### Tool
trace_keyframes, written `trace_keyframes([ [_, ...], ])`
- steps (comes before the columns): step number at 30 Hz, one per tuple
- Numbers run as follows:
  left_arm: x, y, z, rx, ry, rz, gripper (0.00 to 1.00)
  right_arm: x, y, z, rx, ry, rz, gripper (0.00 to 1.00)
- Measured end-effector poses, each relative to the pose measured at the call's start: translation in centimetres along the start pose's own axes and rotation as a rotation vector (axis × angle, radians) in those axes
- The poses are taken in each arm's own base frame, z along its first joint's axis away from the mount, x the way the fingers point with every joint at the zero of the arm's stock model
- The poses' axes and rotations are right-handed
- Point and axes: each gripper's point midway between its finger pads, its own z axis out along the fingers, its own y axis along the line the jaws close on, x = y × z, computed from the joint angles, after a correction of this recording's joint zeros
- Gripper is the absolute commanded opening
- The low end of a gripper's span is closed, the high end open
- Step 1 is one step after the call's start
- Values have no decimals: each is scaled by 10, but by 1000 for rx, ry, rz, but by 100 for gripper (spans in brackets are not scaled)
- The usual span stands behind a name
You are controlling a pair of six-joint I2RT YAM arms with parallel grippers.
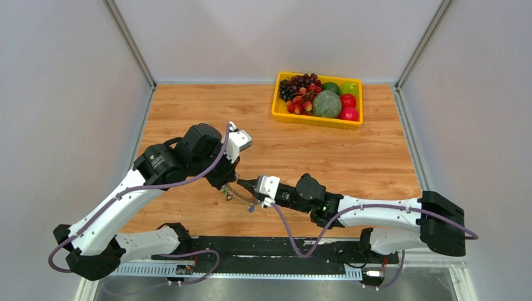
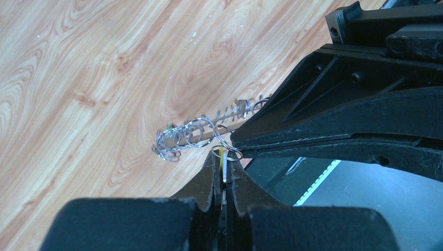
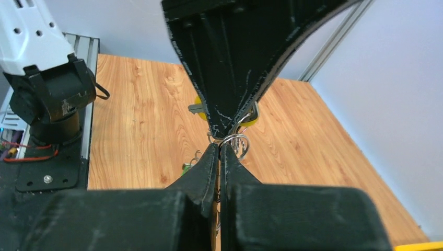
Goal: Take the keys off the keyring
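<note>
Near the middle of the table's (image 1: 351,157) near edge, the left gripper (image 2: 223,157) jaws pinch a key (image 2: 223,172). The right gripper (image 2: 233,140) jaws clamp the keyring (image 2: 188,137), hiding its far half. A yellow fruit crate (image 1: 313,121) sits near the far-right corner, well apart.

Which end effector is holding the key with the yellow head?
The left end effector: it pinches the yellow key, whereas the right end effector clamps the keyring.
</note>
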Motion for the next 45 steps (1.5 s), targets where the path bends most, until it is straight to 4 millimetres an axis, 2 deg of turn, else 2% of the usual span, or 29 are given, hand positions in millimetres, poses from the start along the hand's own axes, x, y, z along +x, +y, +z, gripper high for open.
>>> trace_keyframes([
  [6, 4, -10, 3, 54, 39, -16, 0, 0, 11, -11, -59, -5, -169, 0],
  [10, 10, -18, 6, 103, 81, -26, 0, 2, 23, -20, -101, -2, -347, 0],
  [14, 11, -24, 9, 138, 99, -29, 0, 6, 27, -23, -115, 26, -515, 1],
  [17, 11, -25, 12, 147, 112, -32, 0, 10, 25, -25, -103, 60, -617, 25],
  [19, 10, -26, 14, 151, 113, -32, 0, 14, 23, -27, -91, 80, -638, 34],
  [23, 8, -25, 15, 150, 102, -27, 0, 19, 22, -31, -88, 101, -573, 35],
  [31, 4, -23, 15, 140, 85, -13, 0, -13, 16, -43, -41, 5, -248, 28],
  [36, 4, -23, 15, 140, 84, -7, 0, -14, 19, -43, -71, -2, -91, 27],
  [45, 0, -23, 13, 142, 67, -2, 0, -18, -3, -38, -66, -1, 51, 27],
])
